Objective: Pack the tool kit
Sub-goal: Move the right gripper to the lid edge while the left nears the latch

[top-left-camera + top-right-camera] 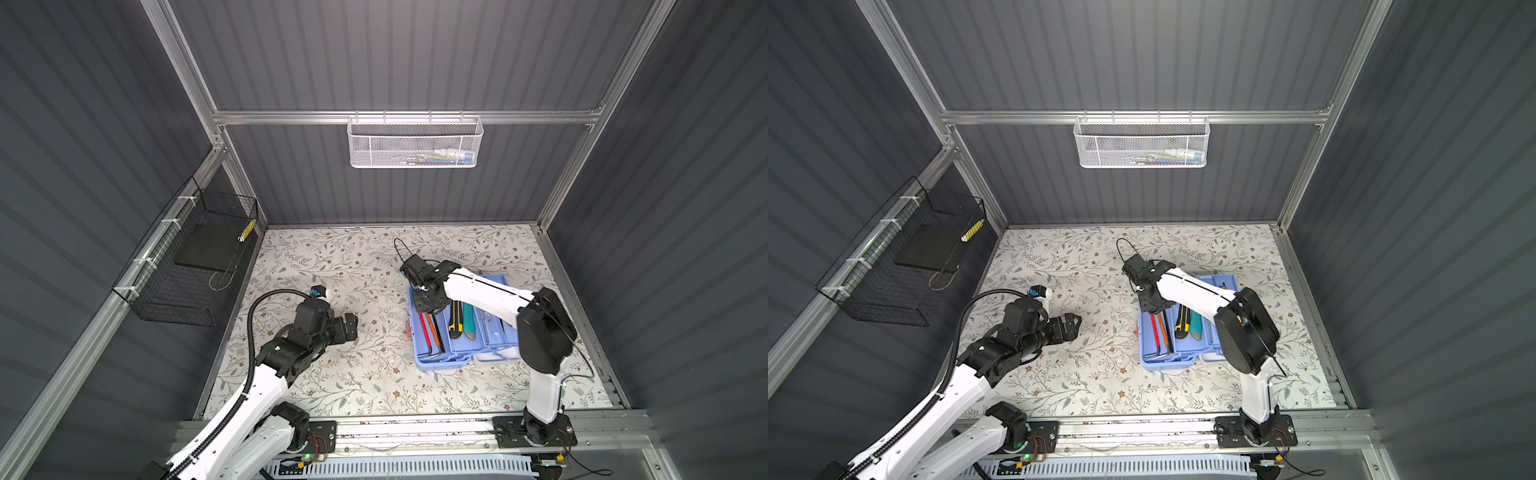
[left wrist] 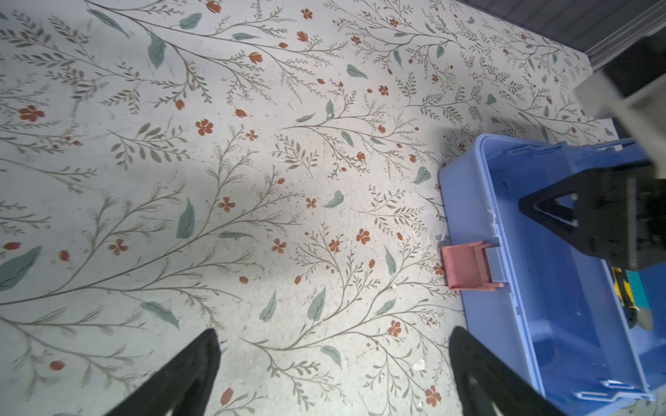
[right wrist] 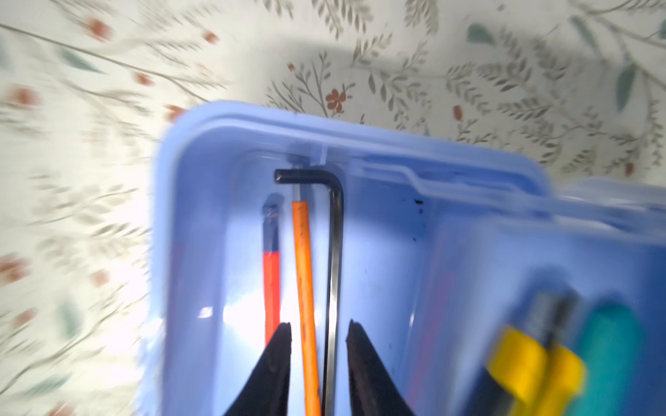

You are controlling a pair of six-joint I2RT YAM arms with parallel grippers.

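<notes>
The tool kit (image 1: 440, 365) (image 1: 1167, 363) lies open on the right of the floral table, a light blue case (image 2: 504, 324) (image 3: 360, 137). In its left compartment lie a red hex key (image 3: 272, 281), an orange hex key (image 3: 304, 270) and a black hex key (image 3: 335, 252). A yellow utility knife (image 1: 456, 322) (image 3: 529, 360) and a teal utility knife (image 1: 469, 322) rest in the adjoining tray. My right gripper (image 1: 426, 305) (image 3: 319, 329) hangs over the hex keys, open; the orange and black keys lie between its fingers, untouched. My left gripper (image 1: 353, 326) (image 2: 334, 331) is open and empty, left of the case.
A pink latch (image 2: 466, 266) sticks out of the case's left side. A white mesh basket (image 1: 415, 143) hangs on the back wall. On the left wall hangs a black wire basket (image 1: 187, 266). The right arm's elbow covers the case's right part.
</notes>
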